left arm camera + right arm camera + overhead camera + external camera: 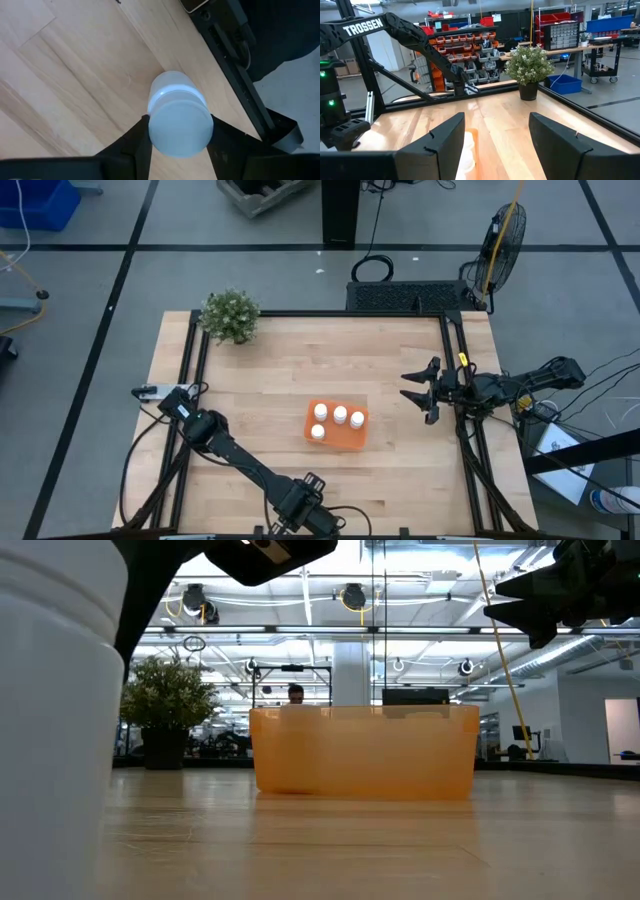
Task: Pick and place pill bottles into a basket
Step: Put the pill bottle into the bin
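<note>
Four pill bottles point(338, 421) stand in the basket point(352, 440) mid-table, the fifth bottle point(179, 118) is clamped in the left gripper point(177, 131) at the near edge, and the right gripper point(420, 392) waits half open by the right edge.

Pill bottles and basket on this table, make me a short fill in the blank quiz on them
1. The orange basket holds ____ pill bottles.
2. The left tool is closed around a ____ bottle.
3. The right tool hangs empty with its fingers ____.
4. The potted plant stands at a ____ of the table.

Missing words: four; white; open; corner
</note>
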### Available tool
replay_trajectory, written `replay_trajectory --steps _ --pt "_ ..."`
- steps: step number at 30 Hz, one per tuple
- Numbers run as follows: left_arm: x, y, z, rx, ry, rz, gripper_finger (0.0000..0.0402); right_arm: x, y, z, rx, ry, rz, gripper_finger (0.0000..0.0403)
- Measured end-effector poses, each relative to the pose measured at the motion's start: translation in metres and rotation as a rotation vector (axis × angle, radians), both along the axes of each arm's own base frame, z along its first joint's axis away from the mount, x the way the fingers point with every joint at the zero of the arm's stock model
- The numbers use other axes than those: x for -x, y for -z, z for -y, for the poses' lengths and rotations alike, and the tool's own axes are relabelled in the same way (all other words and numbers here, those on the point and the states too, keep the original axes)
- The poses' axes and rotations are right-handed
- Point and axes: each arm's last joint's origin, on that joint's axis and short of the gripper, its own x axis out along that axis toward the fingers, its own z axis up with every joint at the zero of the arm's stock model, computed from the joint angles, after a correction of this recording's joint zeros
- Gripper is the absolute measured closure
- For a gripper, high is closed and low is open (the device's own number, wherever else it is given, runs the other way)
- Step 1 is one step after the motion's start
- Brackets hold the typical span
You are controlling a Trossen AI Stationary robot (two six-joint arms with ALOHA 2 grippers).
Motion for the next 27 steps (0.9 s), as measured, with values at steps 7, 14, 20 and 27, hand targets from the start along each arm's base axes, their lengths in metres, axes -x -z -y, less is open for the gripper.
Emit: replay_trajectory --steps 7,14,20,27 --pt "0.002 0.000 -0.002 -0.020 0.000 -0.016 0.0242 0.000 0.000 0.000 0.000 0.000 0.000 0.0190" --pt "0.004 -0.009 -0.014 -0.148 -0.021 0.006 0.0242 0.000 0.002 0.000 -0.004 0.000 0.013 0.0190" --pt "0.004 -0.026 -0.024 -0.153 -0.030 0.041 0.0242 -0.001 0.016 0.000 -0.013 0.000 -0.010 0.0190" --pt "0.005 -0.058 -0.049 -0.224 -0.092 0.127 0.0242 -0.001 0.021 0.000 -0.015 0.003 0.019 0.0190"
